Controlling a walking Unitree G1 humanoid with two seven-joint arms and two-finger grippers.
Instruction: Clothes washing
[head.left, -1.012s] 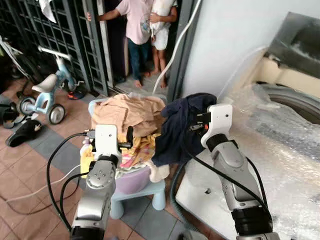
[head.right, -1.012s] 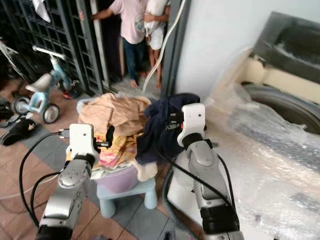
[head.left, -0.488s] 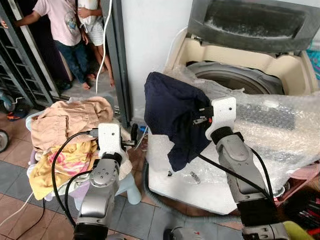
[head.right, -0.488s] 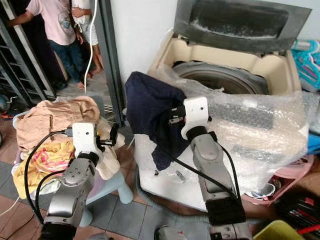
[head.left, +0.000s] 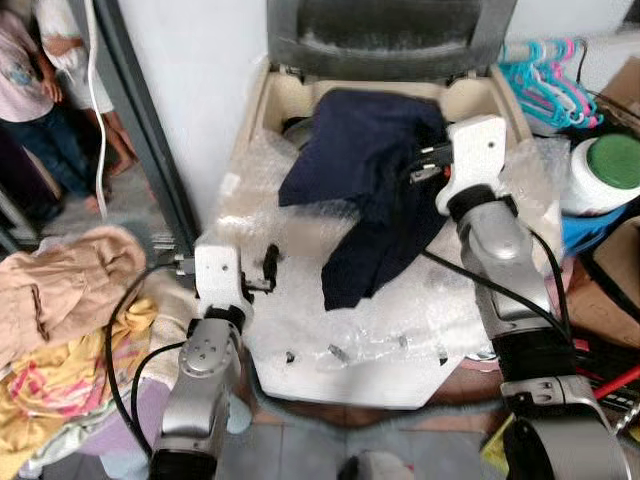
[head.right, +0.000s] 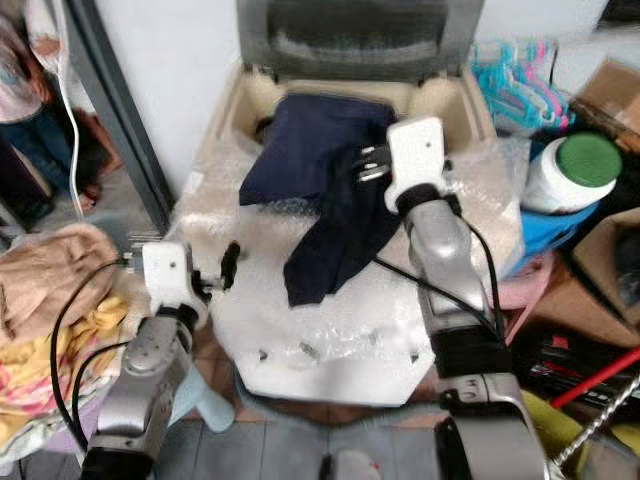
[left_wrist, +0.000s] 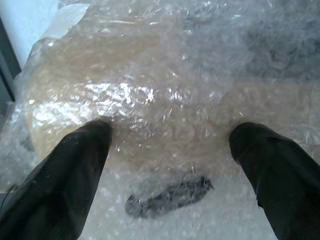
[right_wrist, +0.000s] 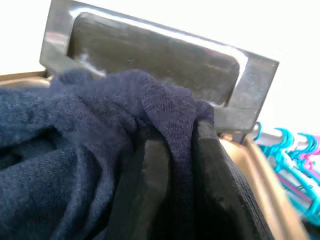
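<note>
A dark navy garment (head.left: 370, 180) hangs from my right gripper (head.left: 418, 165), which is shut on it above the open top of the washing machine (head.left: 350, 330). The cloth drapes over the drum opening and down onto the bubble wrap (head.left: 300, 300) covering the machine's front. In the right wrist view the navy garment (right_wrist: 90, 150) is pinched between the fingers (right_wrist: 220, 195), with the raised grey lid (right_wrist: 150, 55) behind. My left gripper (head.left: 268, 272) is open over the bubble wrap, its fingers (left_wrist: 65, 170) spread with nothing between them.
A pile of beige and yellow clothes (head.left: 60, 320) lies at the left. People (head.left: 40, 90) stand at a doorway at the far left. Turquoise and pink hangers (head.left: 545, 70) and a white jar with a green lid (head.left: 605, 170) sit at the right.
The camera has swung right, so the washing machine now sits straight ahead. My right gripper has carried the navy garment up over the machine's open top.
</note>
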